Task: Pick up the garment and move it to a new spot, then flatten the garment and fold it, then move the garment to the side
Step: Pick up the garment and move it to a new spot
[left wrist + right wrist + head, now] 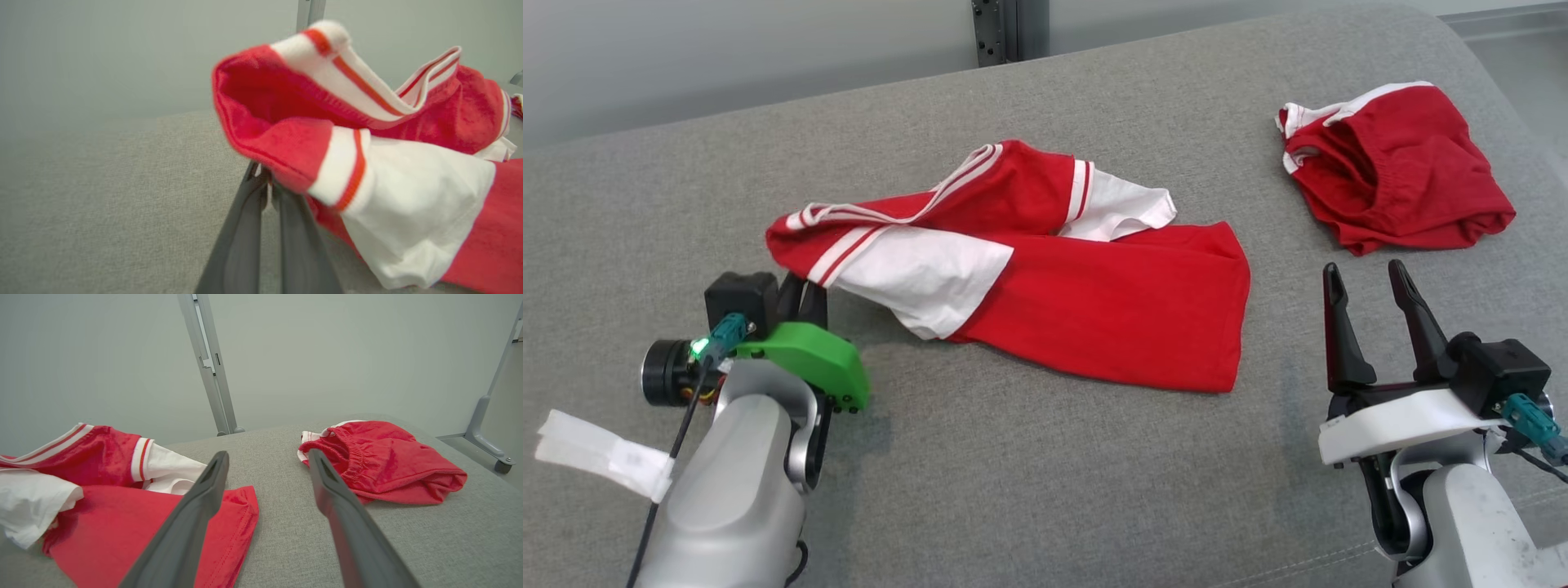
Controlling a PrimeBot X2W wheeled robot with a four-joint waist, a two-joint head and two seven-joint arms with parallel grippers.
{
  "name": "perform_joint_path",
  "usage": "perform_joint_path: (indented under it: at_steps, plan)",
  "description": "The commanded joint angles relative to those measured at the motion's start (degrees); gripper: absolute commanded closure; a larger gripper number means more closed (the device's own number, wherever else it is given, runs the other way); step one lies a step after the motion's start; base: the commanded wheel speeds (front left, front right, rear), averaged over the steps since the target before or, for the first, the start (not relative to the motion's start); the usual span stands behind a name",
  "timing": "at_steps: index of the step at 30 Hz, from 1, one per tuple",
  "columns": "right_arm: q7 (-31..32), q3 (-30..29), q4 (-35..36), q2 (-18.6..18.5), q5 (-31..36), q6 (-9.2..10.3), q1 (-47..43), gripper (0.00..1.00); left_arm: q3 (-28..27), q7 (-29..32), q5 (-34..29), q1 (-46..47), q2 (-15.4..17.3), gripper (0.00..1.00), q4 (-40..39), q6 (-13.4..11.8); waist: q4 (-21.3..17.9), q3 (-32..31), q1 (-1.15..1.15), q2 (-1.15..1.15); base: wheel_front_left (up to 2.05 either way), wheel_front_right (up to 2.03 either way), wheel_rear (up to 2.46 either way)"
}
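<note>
— Two garments on the grey cushion (1013,474), am I counting right?

— Two, yes. One red-and-white shirt (1045,278) lies crosswise in the middle. One pair of red shorts (1396,171) is bunched up well apart from it, toward the far right corner.

— Which one is the robot working on?

— The shirt, I'd say. The left gripper (802,296) has its fingers pressed together on the shirt's left end, near the striped collar. That end is raised a little off the cushion, and the rest of the cloth lies flat on it.

— And the other arm?

— The right gripper (1364,273) has its fingers spread wide and holds nothing. It sits just off the shirt's hem, between the shirt and the shorts, touching neither.

— So how far along is it?

— Early, by my reckoning. The shirt is rumpled, with one white sleeve flopped across the front and the other poking out behind. Its body is doubled over on itself. Nothing is flattened, there's no tidy fold, and it sits mid-cushion rather than off to the side. Whether this is the pick-up or the start of spreading it out, I can't tell.

— What's left, then?

— Flattening, folding, and shifting it aside.
</note>
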State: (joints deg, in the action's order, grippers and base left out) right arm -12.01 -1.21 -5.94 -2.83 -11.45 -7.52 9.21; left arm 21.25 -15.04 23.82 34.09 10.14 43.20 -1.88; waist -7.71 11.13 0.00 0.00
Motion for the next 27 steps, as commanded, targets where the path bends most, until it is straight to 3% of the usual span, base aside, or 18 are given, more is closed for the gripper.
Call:
perform_joint_path:
  at_steps: [1, 15, 27]
  plan:
    - [0.1, 0.0, -0.3, -0.1, 0.4, 0.06, 0.6, 0.0, -0.9, -0.2, -0.5, -2.2, 0.2, 0.0, 0.8, -0.2, 0.6, -0.3, 0.0, 0.0, 0.0, 0.0, 0.0]
    - [1.7, 0.2, -0.6, -0.1, 2.6, 0.06, -1.9, 0.0, -6.9, -0.2, -2.2, -9.3, 0.3, 0.0, -1.0, 2.5, 5.3, -4.7, 0.0, 0.0, 0.0, 0.0, 0.0]
    - [1.2, 0.8, 0.7, -0.1, 3.7, 0.06, -4.8, 0.0, -10.8, -0.1, -6.3, -21.4, -1.7, 0.0, -18.5, 4.5, 7.5, -9.7, 0.0, 0.0, 0.0, 0.0, 0.0]
